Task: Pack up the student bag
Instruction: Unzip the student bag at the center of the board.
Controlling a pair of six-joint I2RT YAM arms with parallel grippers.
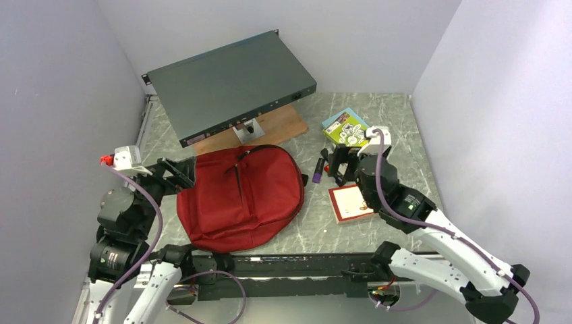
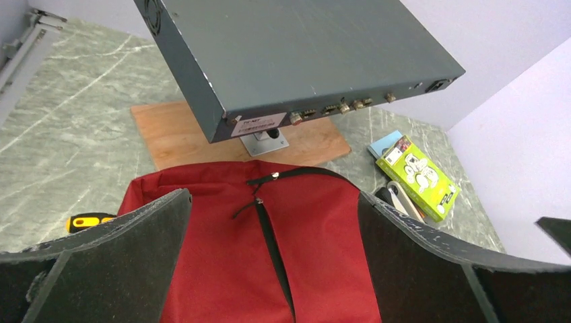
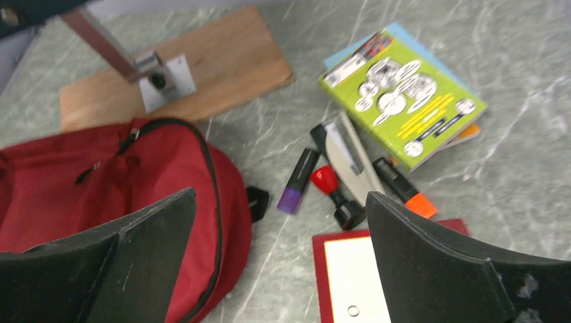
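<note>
The dark red student bag (image 1: 239,199) lies flat in the middle of the table, its black loop toward the right. It also shows in the left wrist view (image 2: 215,256) and the right wrist view (image 3: 81,175). My left gripper (image 1: 179,171) is open and empty at the bag's left edge; in its wrist view (image 2: 273,199) it hovers over the front zipper. My right gripper (image 1: 341,165) is open and empty, hovering (image 3: 281,199) over the table between the bag and a red-bordered book (image 1: 349,204). A green book (image 1: 345,128) lies on a blue one at the back right.
A dark-grey metal rack unit (image 1: 229,84) stands tilted on a post over a wooden board (image 1: 270,131) behind the bag. A purple marker (image 3: 296,182), a red stamp (image 3: 333,192), an orange marker (image 3: 404,188) and a grey tool (image 3: 353,161) lie right of the bag. A yellow-handled screwdriver (image 2: 87,221) lies left.
</note>
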